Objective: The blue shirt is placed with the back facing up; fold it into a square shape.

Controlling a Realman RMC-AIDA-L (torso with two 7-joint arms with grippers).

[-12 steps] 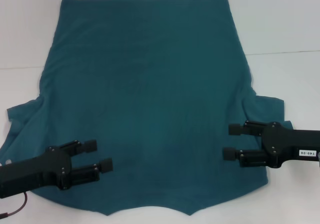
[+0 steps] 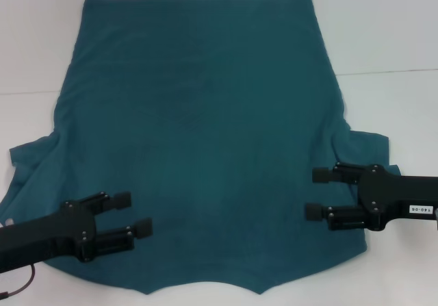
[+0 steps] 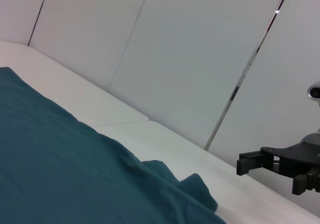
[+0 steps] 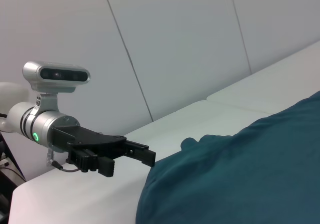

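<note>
The blue shirt [image 2: 198, 135] is lying spread flat on the white table [image 2: 397, 39], plain back up, its hem edge at the far side and its collar notch at the near edge; both short sleeves are sticking out to the sides and no lettering is showing. No fold is showing anywhere in the cloth, so the task is looking as though it is only beginning: judging from this, the sleeves and sides are yet to be brought in and the length is yet to be doubled into a square. The left gripper [image 2: 137, 214] is hovering over the shirt's near left corner, beside the left sleeve, with its two fingers spread apart and pinching nothing. The right gripper [image 2: 318, 193] is hanging over the shirt's near right edge, just inside the right sleeve, its fingers likewise apart and empty. In the wrist views each gripper is seen above the cloth rather than pressing into it. No containers are appearing near the shirt.
</note>
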